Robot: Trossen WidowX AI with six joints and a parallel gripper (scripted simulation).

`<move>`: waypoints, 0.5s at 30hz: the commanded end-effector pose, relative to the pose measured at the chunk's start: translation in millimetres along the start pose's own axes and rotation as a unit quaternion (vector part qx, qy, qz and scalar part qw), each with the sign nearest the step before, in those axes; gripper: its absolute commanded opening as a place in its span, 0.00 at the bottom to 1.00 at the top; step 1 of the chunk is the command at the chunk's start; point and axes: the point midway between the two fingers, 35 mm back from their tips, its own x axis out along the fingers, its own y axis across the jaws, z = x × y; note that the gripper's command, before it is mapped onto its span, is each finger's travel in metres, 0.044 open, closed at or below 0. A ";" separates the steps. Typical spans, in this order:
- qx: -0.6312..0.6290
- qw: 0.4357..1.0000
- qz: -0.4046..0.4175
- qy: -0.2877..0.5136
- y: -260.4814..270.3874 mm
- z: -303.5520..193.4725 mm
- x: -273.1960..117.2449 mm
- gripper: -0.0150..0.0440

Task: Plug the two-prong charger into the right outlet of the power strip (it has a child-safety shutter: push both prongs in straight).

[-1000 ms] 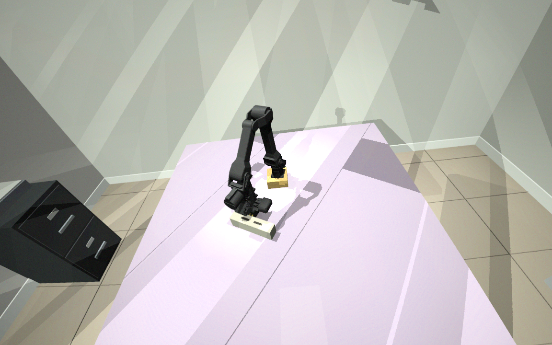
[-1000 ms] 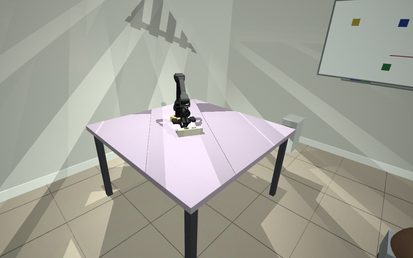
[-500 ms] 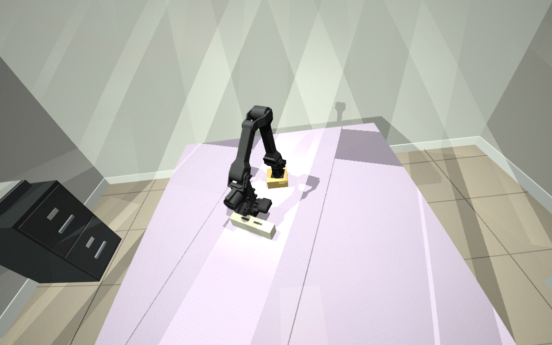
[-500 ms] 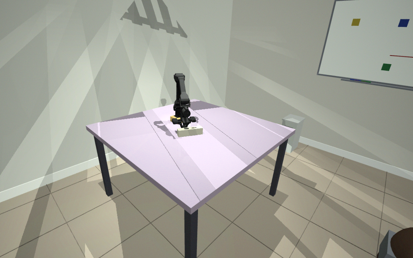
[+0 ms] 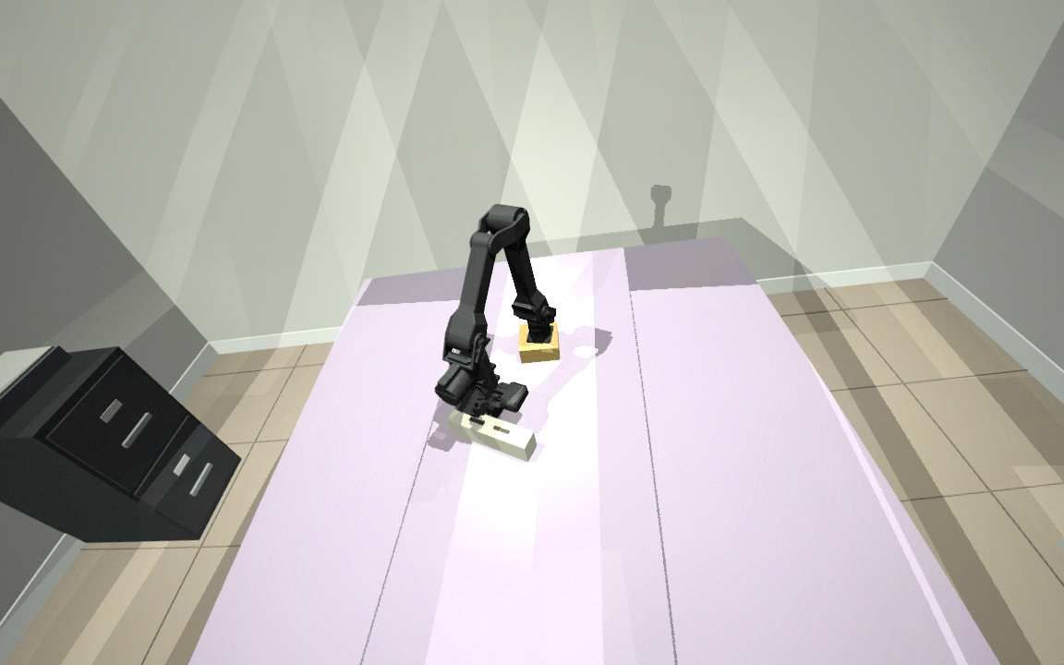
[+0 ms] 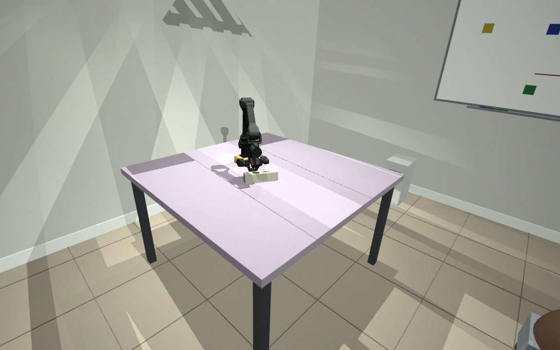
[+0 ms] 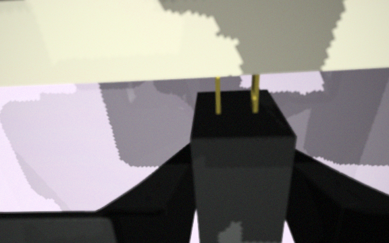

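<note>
1. Wrist view: the tool (image 7: 243, 189) is clenched on the dark body of the charger (image 7: 242, 135), one black finger (image 7: 154, 189) pressed against each side of it.
2. The charger sits squarely between the fingers and juts out past them, its end face pointing away from the camera.
3. Two brass prongs (image 7: 255, 94) stand straight out of that end face, side by side and parallel.
4. The prong tips meet the lower edge of the cream power strip (image 7: 113, 44), which fills the upper part of the wrist view; whether they have entered a slot cannot be told from here.
5. Top view: the tool (image 5: 492, 405) hangs low over the left end of the power strip (image 5: 511, 442), which lies on the pale lilac table (image 5: 726, 463).
6. A dark slot pair shows on the strip's top just right of the tool; the charger itself is too small to make out here.
7. A yellow block (image 5: 538, 347) carries the arm's base, behind the strip and apart from it.
8. Exterior view: the tool (image 6: 255, 167) points down at the left end of the power strip (image 6: 267, 176), near the far part of the table (image 6: 212, 217).
</note>
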 end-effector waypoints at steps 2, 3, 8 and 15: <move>-0.003 1.000 -0.002 0.000 -0.7 2.0 -0.5 0.25; -0.003 1.000 -0.002 0.000 -0.7 2.2 -0.5 0.25; -0.003 1.000 -0.002 0.000 -0.7 3.0 -0.6 0.25; -0.003 1.000 -0.002 0.000 -0.7 3.2 -0.6 0.25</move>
